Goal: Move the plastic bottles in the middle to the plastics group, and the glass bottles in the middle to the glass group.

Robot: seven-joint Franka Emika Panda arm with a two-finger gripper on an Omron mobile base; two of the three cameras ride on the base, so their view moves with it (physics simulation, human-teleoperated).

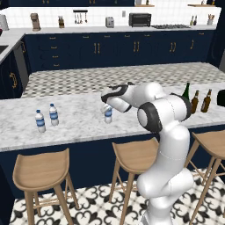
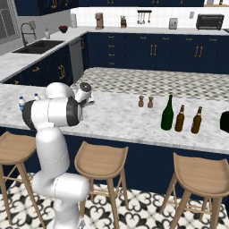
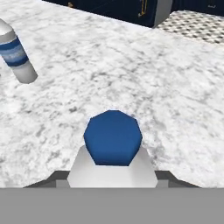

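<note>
A small clear plastic bottle (image 1: 108, 114) with a blue label hangs upright under my gripper (image 1: 107, 107), which is shut on its top over the marble counter. In the hand view the bottle (image 3: 113, 140) sits between the fingertips, seen from above. The plastics group, two matching bottles (image 1: 40, 121) (image 1: 53, 114), stands to the left; one of them (image 3: 16, 54) shows in the hand view. At the far right stand the green wine bottle (image 2: 167, 113) and two brown beer bottles (image 2: 180, 118) (image 2: 196, 120).
Two tiny brown shakers (image 2: 141, 101) (image 2: 150, 102) stand behind the glass bottles. A black object (image 2: 225, 121) sits at the counter's right end. Wooden stools (image 1: 41, 169) line the counter's near side. Bare marble (image 1: 79, 118) lies between the held bottle and the plastics group.
</note>
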